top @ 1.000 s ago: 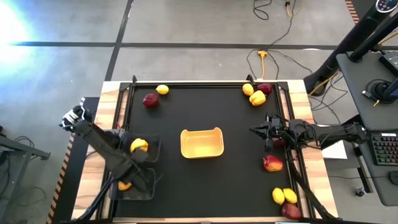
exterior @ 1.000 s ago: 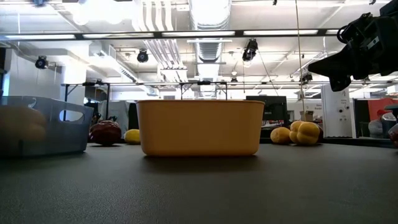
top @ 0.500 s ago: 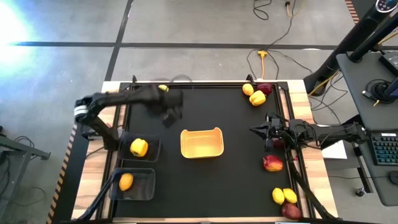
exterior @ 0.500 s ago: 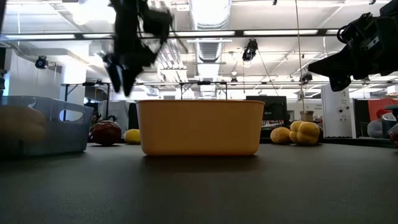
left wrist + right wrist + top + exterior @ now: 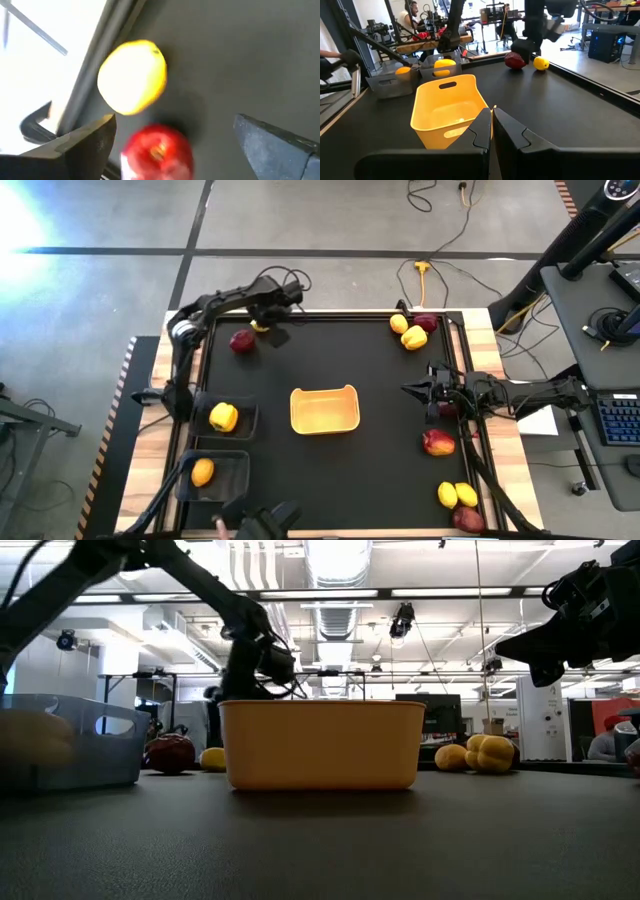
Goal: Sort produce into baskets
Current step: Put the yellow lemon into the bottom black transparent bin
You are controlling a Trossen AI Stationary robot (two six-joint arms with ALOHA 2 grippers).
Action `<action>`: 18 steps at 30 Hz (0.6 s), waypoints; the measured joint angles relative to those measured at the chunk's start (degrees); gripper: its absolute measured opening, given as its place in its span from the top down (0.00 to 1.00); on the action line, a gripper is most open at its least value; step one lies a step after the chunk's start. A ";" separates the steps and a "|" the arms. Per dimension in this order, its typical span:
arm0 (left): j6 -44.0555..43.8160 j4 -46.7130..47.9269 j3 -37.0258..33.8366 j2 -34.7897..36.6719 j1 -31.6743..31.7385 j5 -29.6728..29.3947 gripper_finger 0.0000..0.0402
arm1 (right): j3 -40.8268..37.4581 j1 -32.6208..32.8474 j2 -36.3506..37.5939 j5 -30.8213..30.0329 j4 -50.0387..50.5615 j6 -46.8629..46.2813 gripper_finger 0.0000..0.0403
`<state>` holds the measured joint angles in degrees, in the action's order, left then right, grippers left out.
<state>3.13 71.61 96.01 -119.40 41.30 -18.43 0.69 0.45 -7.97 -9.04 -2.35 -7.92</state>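
Note:
My left gripper (image 5: 272, 332) is open at the table's far left, above a yellow lemon (image 5: 132, 76) and a dark red apple-like fruit (image 5: 157, 150). The fruit shows between its two spread fingers, and both pieces lie on the black mat beside the far rail. In the high view the lemon (image 5: 260, 325) is partly under the gripper and the red fruit (image 5: 241, 340) lies to its left. My right gripper (image 5: 415, 390) is shut and empty at mid-right, pointing toward the yellow-tan tray (image 5: 324, 409) at the table's centre.
Two dark bins stand at near left, one (image 5: 228, 417) holding a yellow pepper and one (image 5: 212, 473) an orange-coloured fruit. Yellow and red produce lies at far right (image 5: 413, 332), mid-right (image 5: 438, 443) and near right (image 5: 458, 498). A person's hand (image 5: 218, 523) shows at the near edge.
My left arm has swung from over the near-left bins toward the table's far edge. It passed above the tray's far left and has come down over the lemon and the red fruit. The produce has not moved.

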 joint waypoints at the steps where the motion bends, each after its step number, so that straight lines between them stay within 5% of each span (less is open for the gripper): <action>1: 1.58 -0.06 1.19 -1.01 0.02 -1.07 0.05 | 0.00 -0.01 0.00 0.00 0.00 -0.01 0.98; 12: 9.81 3.82 10.22 -8.88 4.09 -2.41 0.05 | 0.01 0.02 0.00 0.00 0.00 0.00 0.98; 18: 11.59 4.49 9.77 -9.75 5.86 2.03 0.09 | 0.00 0.02 0.00 0.00 0.00 -0.02 0.98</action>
<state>14.72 76.09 105.77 -129.15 47.16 -16.40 0.69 0.47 -7.97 -9.04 -2.35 -7.94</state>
